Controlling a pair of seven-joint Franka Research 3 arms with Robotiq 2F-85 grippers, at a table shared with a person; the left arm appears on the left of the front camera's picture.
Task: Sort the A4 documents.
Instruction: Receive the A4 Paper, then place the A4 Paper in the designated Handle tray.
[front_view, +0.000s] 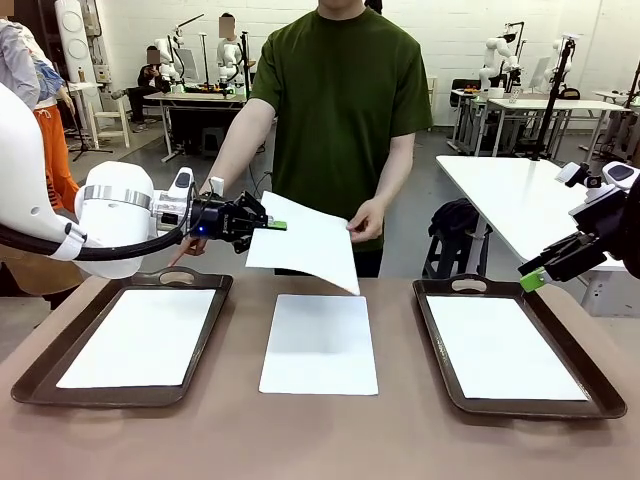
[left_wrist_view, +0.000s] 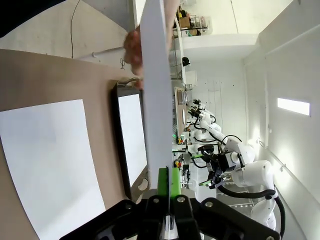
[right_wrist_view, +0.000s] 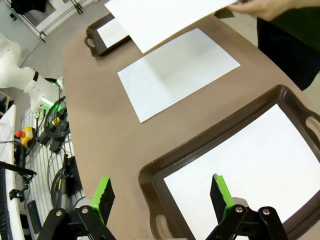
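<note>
A white A4 sheet (front_view: 310, 243) hangs in the air above the table's far middle. My left gripper (front_view: 272, 226) is shut on its left edge, and the person's hand (front_view: 366, 222) holds its right edge. In the left wrist view the held sheet (left_wrist_view: 156, 85) runs edge-on up from my shut fingers (left_wrist_view: 169, 182). Another A4 sheet (front_view: 319, 343) lies flat on the table's middle. One sheet (front_view: 142, 337) fills the left tray (front_view: 30, 385) and one sheet (front_view: 503, 346) lies in the right tray (front_view: 608, 385). My right gripper (front_view: 534, 278) hovers open over the right tray's far right; between its pads (right_wrist_view: 103, 196) sits nothing.
The person stands at the table's far side, with the other hand (front_view: 186, 248) near the left tray's far handle. Bare brown tabletop (front_view: 320, 435) runs along the front edge. A white table (front_view: 505, 195) stands behind at the right.
</note>
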